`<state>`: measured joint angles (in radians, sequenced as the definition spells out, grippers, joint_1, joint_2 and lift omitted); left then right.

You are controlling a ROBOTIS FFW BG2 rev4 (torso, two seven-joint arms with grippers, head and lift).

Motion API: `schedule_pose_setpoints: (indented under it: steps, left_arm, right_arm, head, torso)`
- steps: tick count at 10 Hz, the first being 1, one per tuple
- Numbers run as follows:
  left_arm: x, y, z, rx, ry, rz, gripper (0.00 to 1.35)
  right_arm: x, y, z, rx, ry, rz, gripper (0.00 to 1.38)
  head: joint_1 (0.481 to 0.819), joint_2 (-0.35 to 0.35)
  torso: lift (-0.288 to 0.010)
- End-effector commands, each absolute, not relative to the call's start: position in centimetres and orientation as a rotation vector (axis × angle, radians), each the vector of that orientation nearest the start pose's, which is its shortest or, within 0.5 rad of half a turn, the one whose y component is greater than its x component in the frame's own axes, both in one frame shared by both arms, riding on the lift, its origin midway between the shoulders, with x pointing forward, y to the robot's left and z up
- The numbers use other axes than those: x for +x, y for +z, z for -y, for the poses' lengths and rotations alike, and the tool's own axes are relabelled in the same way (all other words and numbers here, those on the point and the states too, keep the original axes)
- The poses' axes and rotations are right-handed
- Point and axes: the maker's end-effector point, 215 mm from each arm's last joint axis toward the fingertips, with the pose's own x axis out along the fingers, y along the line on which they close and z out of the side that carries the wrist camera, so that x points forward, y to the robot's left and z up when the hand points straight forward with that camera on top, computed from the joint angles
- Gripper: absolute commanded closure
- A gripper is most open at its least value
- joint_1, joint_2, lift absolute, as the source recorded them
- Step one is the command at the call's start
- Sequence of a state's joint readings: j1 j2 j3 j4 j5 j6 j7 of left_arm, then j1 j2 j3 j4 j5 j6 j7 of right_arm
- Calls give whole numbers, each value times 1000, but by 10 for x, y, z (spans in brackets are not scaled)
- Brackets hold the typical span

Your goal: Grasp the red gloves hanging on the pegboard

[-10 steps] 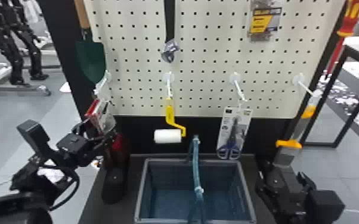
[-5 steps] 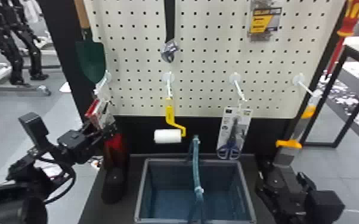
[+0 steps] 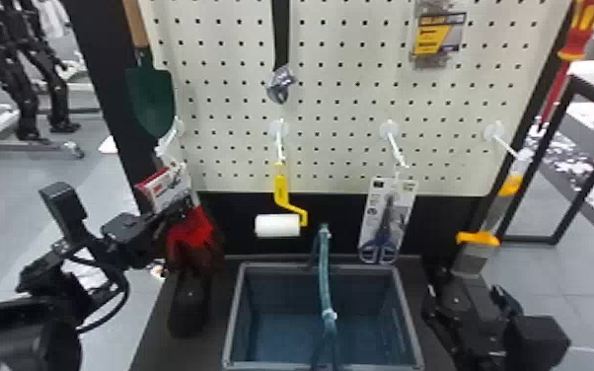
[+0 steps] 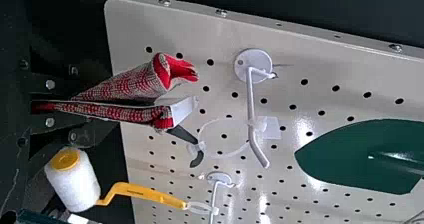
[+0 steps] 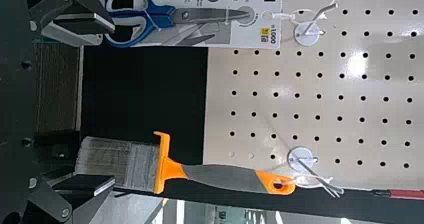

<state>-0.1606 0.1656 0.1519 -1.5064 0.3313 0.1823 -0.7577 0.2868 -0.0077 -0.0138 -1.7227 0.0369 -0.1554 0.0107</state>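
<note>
Your left gripper [image 3: 170, 232] is closed on the red gloves [image 4: 125, 91], just beside the leftmost hook [image 4: 252, 99] of the pegboard [image 4: 325, 69]. Your right gripper [image 5: 97, 104], low beside the basket [image 3: 236, 315], stands wide open and empty.

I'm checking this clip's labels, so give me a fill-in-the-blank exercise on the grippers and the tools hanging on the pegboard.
1. The left gripper is shut on the ____ gloves.
2. The right gripper, below the brush, has its fingers ____.
3. The paint roller hangs by a ____ handle.
4. The packaged scissors have ____ handles.

Missing words: red; open; yellow; blue.
</note>
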Motion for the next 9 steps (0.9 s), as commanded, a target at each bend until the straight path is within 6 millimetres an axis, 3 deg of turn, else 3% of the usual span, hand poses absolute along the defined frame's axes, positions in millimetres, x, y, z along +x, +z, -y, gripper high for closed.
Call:
schedule_pose_setpoints:
  steps: [1, 9]
  left_arm:
    - [601, -279, -217, -199, -623, 38, 1148]
    - [600, -277, -221, -196, -607, 59, 1148]
  right_arm:
    - [503, -368, 233, -46, 5, 20, 220]
    - [502, -369, 233, -45, 5, 20, 220]
  head:
    - [549, 0]
    - [549, 0]
  torso:
    - [-100]
    - [-100]
